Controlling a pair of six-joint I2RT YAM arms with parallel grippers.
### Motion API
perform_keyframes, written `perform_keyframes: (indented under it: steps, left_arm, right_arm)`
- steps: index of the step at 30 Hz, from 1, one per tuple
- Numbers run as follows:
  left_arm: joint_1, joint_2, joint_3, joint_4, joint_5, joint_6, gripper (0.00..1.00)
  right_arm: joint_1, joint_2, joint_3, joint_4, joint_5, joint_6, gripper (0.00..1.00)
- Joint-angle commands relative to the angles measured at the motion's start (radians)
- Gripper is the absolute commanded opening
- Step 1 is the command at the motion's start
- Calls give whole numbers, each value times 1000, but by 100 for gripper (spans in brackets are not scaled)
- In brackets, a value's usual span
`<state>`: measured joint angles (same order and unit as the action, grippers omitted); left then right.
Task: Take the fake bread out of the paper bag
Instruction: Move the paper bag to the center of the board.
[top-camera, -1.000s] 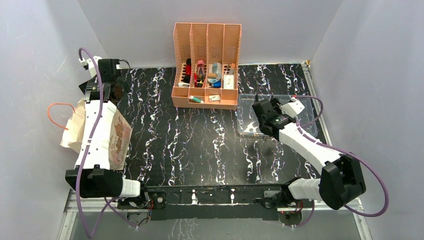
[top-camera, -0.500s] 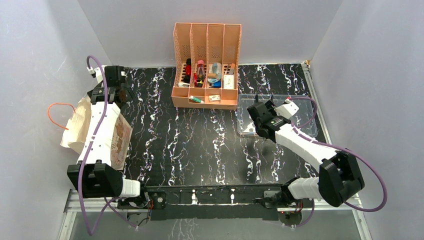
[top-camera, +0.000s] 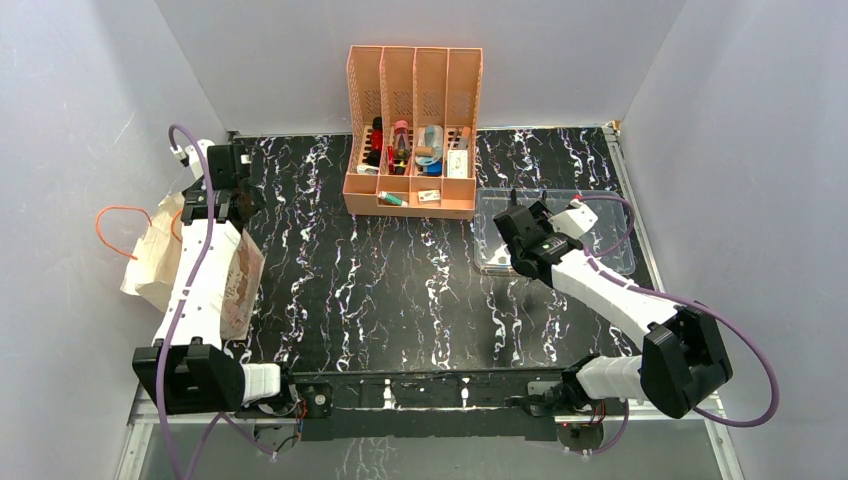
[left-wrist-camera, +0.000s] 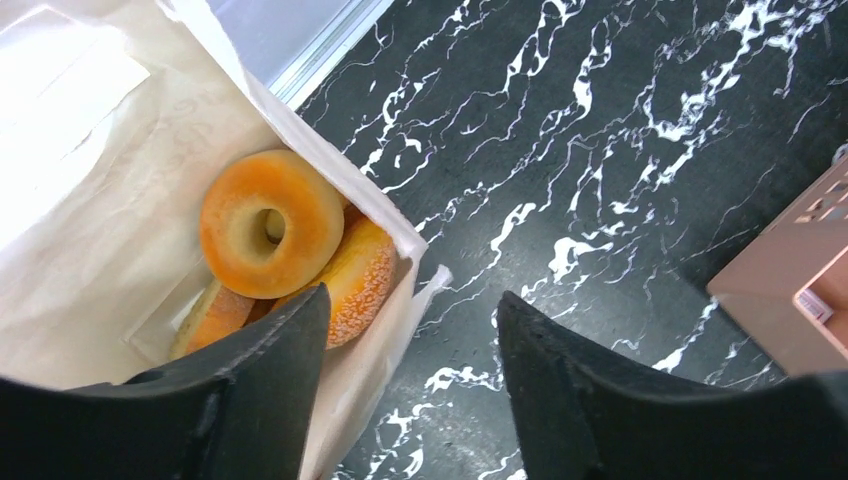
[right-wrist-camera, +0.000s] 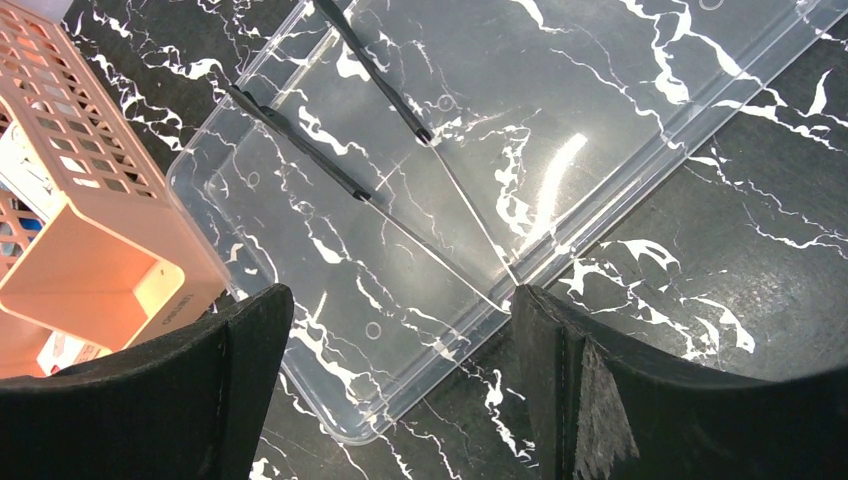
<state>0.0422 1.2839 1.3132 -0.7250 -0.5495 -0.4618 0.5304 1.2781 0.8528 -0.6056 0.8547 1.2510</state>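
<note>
On the black marbled counter (top-camera: 400, 290), the paper bag (top-camera: 148, 262) lies centre left of the overhead frame, under the left arm; clear plastic tray (top-camera: 615, 255) centre right. At the bag mouth, left gripper (left-wrist-camera: 410, 310), jaws apart, gripping nothing; above the tray, right gripper (right-wrist-camera: 400, 300), jaws open. Inside the bag, fake bread (left-wrist-camera: 270, 235), upper left of the left-wrist frame

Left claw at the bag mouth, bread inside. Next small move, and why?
Probably close the left claw on the paper bag lip: that edge runs between its open jaws. Pinching it should steady the mouth, where the ring bread lies exposed. The right claw hangs open and empty over the clear tray, free to fetch it.
</note>
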Motion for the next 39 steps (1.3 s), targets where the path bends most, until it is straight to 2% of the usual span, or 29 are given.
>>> perform_keyframes:
  steps: [1, 5, 8, 10, 13, 27, 39]
  left_arm:
    - [5, -41, -28, 21, 0, -5, 54]
    - [5, -47, -51, 39, 2, 10, 43]
    - [5, -43, -64, 40, 5, 12, 32]
    - [5, -45, -75, 50, 15, 12, 22]
    - [4, -42, -77, 71, 41, 15, 0]
    - [-16, 64, 28, 145, 246, -3, 0]
    - [-129, 135, 111, 158, 278, 17, 0]
  right_arm:
    - [15, -25, 11, -8, 30, 15, 79]
    - [22, -22, 10, -14, 31, 23, 79]
    - [29, -19, 9, -17, 30, 31, 79]
    - [33, -17, 12, -19, 33, 33, 79]
    - [38, -13, 23, -30, 39, 40, 79]
    - [48, 4, 38, -52, 86, 22, 79]
    - [47, -50, -51, 170, 101, -261, 82]
